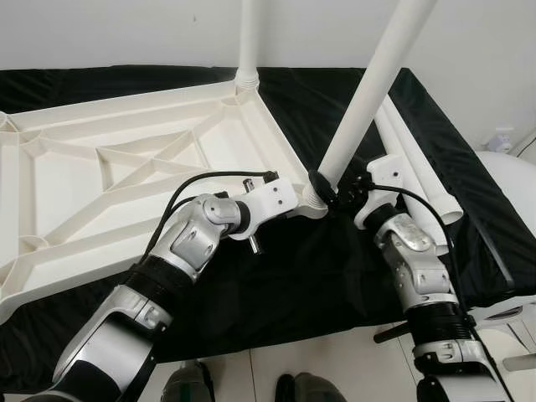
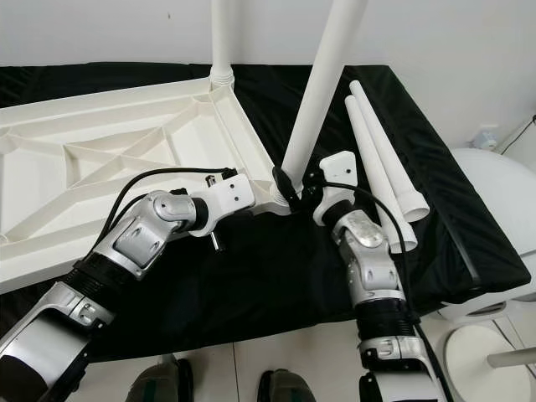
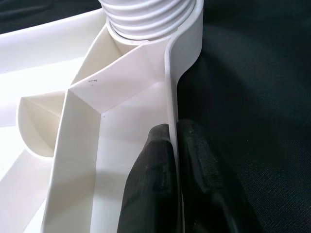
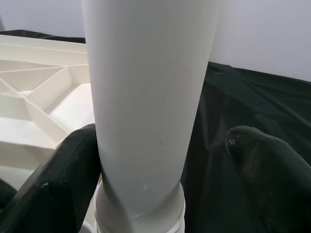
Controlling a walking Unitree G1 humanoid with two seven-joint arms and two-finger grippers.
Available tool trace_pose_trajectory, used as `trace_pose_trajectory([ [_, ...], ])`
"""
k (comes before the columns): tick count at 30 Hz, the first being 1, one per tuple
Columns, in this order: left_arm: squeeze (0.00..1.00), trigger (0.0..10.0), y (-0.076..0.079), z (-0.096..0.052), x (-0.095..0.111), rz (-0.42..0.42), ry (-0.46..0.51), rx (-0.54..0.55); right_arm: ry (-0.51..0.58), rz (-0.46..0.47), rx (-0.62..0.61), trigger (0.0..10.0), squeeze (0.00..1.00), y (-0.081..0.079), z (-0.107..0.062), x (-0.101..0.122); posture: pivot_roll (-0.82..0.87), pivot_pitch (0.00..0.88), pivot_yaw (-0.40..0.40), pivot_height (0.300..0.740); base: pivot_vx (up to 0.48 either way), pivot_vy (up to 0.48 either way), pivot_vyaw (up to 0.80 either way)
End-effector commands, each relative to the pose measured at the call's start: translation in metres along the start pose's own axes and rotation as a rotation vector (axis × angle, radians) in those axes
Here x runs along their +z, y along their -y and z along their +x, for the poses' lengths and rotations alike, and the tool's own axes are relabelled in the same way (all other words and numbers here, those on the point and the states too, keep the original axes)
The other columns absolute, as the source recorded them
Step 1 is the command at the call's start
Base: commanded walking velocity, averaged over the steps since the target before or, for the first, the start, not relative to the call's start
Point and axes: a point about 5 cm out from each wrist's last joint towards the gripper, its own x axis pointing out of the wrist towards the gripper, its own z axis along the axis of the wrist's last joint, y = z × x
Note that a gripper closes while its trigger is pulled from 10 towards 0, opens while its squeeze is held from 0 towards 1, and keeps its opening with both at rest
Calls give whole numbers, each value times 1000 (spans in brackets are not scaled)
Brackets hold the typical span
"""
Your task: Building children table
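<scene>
Support surface: black cloth (image 2: 276,276) spread over a low platform. Lying directly on it: white table top (image 2: 100,159), upside down, ribbed underside up; two loose white legs (image 2: 381,159) side by side along the robot's right

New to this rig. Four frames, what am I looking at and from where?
A humanoid robot assembling a child's table. Two frames come from its head camera looking down; two from cameras on its wrists. On a black cloth lies the white tabletop, upside down, one leg already upright at the far corner. The left end effector pinches the tabletop's edge wall. The right end effector straddles a tilted leg at the near corner socket, one finger touching it. Two spare legs lie alongside.
</scene>
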Motion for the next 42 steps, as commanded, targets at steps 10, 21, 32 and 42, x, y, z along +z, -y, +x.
trace_pose_trajectory([
  [10,0,10000,6,2,-2,7,-9,8,-25,18,176,10000,0,7,8,-5,9,85,-26,740,0,0,0],
  [21,0,10000,7,2,0,11,-5,4,-39,-22,242,10000,0,7,22,-7,14,77,-26,740,0,0,0],
  [32,0,10000,8,2,1,13,-1,3,-42,-55,272,3333,0,12,26,-7,10,75,-27,740,0,0,0],
  [42,0,10000,8,2,2,11,-1,2,-44,-59,268,3765,0,14,25,-8,9,80,-25,740,0,0,0],
])
